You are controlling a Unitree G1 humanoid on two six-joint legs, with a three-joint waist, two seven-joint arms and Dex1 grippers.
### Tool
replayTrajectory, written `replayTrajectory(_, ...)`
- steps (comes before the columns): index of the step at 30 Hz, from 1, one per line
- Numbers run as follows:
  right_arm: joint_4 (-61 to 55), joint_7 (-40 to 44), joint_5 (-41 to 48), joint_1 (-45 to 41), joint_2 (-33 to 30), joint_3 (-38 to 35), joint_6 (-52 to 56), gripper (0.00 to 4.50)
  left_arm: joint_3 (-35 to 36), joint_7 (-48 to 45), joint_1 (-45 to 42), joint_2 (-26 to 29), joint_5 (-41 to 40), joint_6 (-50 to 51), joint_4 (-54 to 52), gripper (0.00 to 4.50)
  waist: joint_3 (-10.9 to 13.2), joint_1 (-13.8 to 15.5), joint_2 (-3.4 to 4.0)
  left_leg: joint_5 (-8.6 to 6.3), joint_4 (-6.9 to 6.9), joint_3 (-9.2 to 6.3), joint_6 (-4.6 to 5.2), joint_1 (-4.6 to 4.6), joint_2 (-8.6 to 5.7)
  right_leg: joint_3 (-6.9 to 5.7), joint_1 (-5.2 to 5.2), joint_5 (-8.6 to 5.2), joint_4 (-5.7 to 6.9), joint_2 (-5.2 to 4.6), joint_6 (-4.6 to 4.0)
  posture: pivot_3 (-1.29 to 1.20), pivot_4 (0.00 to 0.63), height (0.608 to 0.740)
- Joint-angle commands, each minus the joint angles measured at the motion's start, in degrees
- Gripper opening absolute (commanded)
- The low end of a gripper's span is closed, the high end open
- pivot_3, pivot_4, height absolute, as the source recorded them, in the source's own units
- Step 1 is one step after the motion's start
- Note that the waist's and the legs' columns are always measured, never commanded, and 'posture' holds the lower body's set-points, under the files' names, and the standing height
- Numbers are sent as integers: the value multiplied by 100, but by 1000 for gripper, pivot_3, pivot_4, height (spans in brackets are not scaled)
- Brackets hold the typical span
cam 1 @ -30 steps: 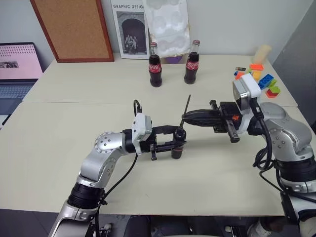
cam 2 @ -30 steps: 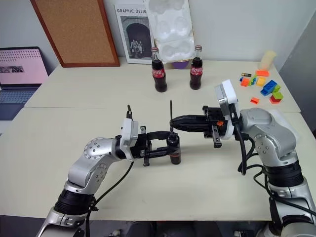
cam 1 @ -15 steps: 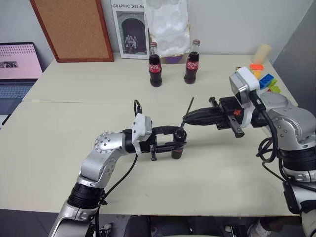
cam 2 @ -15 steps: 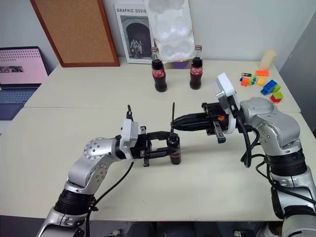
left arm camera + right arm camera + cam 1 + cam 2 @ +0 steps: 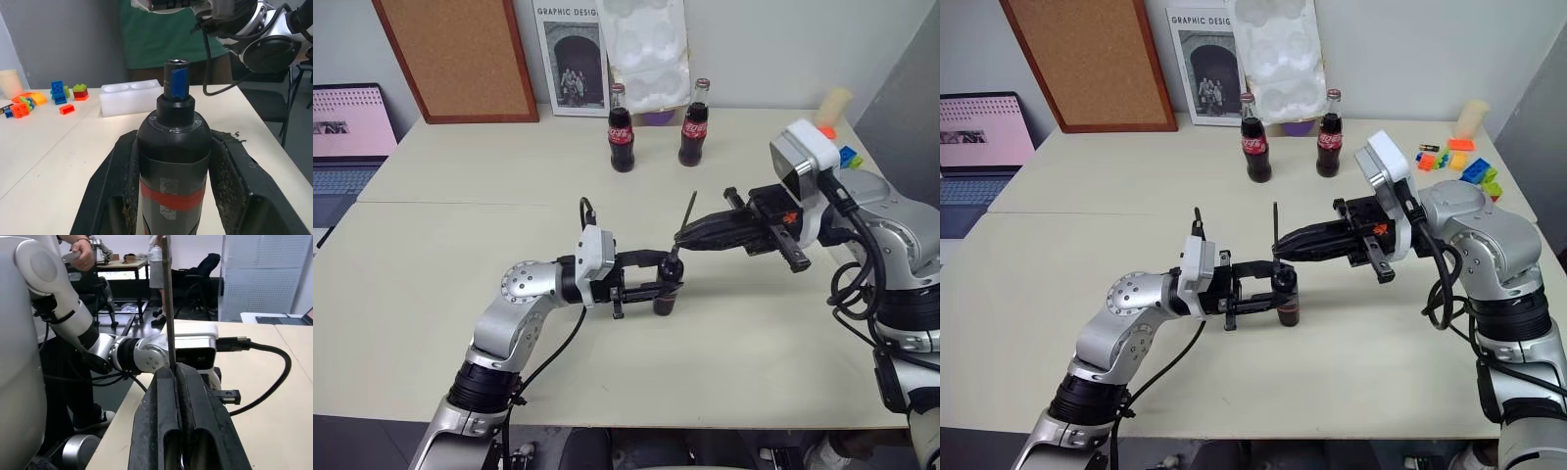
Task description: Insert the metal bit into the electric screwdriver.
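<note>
We had the electric screwdriver upright above the desk, clamped in our left fingers, the metal bit pinched in our right fingers just over its socket, not yet inserted.

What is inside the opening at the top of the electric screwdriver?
The electric screwdriver, shut in the left gripper, shows a dark socket above its blue tip; its depth is hidden. The metal bit, clamped in the right gripper, is not yet in it.
</note>
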Motion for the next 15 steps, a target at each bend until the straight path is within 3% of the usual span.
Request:
replayTrajectory(1, 160, 259, -221, -283, -24, 68, -232, 0, -84, -56, 10, 86, 90, 17, 31, 1623, 0, -2, 0, 0, 0, 0, 0, 0, 0, 0, 0, 0, 0, 0, 0, 0, 150, 740)
replayTrajectory(15, 662, 652, -583, -507, 37, 211, -445, 0, -74, -55, 59, 119, 87, -9, 14, 1623, 1, 0, 1, 0, 0, 0, 0, -1, 0, 0, -1, 2, 0, 0, -4, 0, 150, 740)
